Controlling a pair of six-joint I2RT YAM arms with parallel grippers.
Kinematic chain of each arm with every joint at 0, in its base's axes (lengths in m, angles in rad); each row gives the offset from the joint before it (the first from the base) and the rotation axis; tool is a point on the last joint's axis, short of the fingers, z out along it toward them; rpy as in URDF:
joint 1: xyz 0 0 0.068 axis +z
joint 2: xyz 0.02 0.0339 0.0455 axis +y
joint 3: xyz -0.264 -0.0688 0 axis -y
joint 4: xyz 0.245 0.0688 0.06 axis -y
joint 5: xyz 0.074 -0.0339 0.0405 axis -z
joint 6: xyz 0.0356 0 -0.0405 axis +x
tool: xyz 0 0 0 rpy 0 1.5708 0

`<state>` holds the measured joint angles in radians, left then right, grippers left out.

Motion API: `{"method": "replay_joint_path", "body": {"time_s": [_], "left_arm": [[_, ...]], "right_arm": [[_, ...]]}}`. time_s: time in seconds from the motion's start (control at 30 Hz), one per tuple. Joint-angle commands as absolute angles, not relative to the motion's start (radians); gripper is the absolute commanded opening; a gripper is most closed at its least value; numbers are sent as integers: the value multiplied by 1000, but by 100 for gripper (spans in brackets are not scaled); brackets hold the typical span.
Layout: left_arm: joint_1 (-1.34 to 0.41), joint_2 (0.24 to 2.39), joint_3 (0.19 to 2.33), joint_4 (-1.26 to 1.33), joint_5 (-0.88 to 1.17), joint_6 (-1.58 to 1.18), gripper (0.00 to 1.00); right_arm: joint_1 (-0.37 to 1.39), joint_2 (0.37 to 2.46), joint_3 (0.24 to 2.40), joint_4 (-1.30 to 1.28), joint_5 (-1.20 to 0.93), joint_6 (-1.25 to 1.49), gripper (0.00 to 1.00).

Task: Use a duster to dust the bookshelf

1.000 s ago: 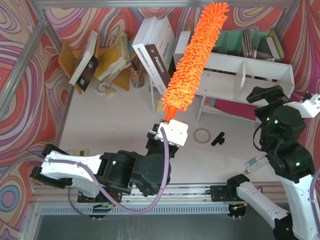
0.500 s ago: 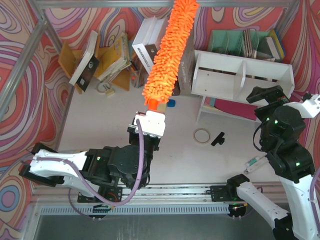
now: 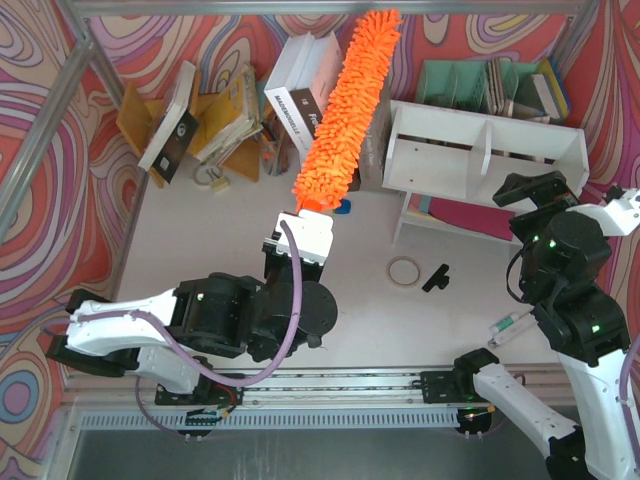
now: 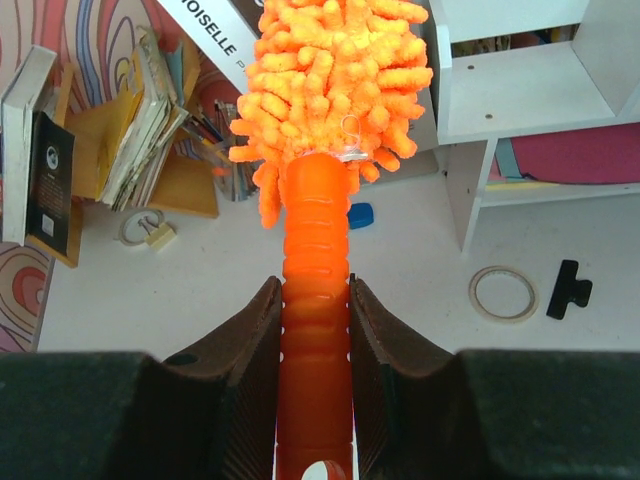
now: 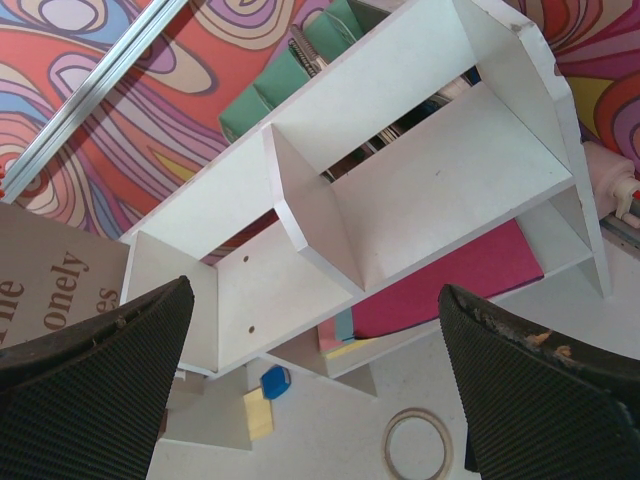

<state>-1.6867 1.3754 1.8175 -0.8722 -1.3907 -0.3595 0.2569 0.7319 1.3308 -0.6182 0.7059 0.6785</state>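
Observation:
The bright orange duster [image 3: 345,110] stands raised, its fluffy head slanting up to the back, left of the white bookshelf [image 3: 480,150] and apart from it. My left gripper [image 3: 302,232] is shut on the duster's ribbed orange handle [image 4: 315,290]; the fluffy head [image 4: 335,80] fills the top of the left wrist view. The bookshelf [image 5: 400,210] with its middle divider shows in the right wrist view. My right gripper [image 3: 535,190] is open and empty, hovering in front of the shelf's right end, its fingers [image 5: 95,400] wide apart.
A tape ring [image 3: 404,270] and a black clip [image 3: 436,277] lie on the table in front of the shelf. A small blue object [image 3: 343,206] lies by the duster. Leaning books [image 3: 310,100] and a wooden rack of books [image 3: 200,120] stand at the back left. A mint-green organizer [image 3: 490,85] is behind the shelf.
My left arm swung the duster from the shelf's left end leftward, then slightly back right; the head now leans over the standing books. The right arm has not moved.

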Motion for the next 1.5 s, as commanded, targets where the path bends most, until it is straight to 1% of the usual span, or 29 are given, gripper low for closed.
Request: {"method": "replay_joint_path", "body": {"time_s": [0.0,0.17,0.37,0.47,0.57,0.63,0.77,1.03,1.2,1.47], "left_arm": [[-1687,1371,1842,-880,-1396,-353,0],[-1686,1348,1848,-722,-1438,-150,0],[-1686,1266,1763,-323,-1503,239,0],[-1686,1225,1741,-266,-1520,310,0],[-1685,1189,1697,-130,-1549,406,0],[-1682,1163,1666,-86,-1560,433,0],[-1677,1117,1633,-134,-1575,366,0],[-1677,1089,1626,-458,-1564,69,0],[-1676,1124,1685,-658,-1508,-102,0],[-1674,1171,1742,-706,-1458,-122,0]], "right_arm": [[261,718,1329,-619,717,689,99],[260,724,1327,-614,715,685,99],[261,726,1324,-612,714,684,99],[260,725,1322,-612,716,685,99],[261,726,1322,-609,716,683,99],[261,726,1321,-608,714,683,99],[261,731,1321,-606,709,686,99],[261,730,1318,-612,706,696,99],[261,730,1321,-612,703,696,99],[261,723,1315,-618,705,701,99]]}}
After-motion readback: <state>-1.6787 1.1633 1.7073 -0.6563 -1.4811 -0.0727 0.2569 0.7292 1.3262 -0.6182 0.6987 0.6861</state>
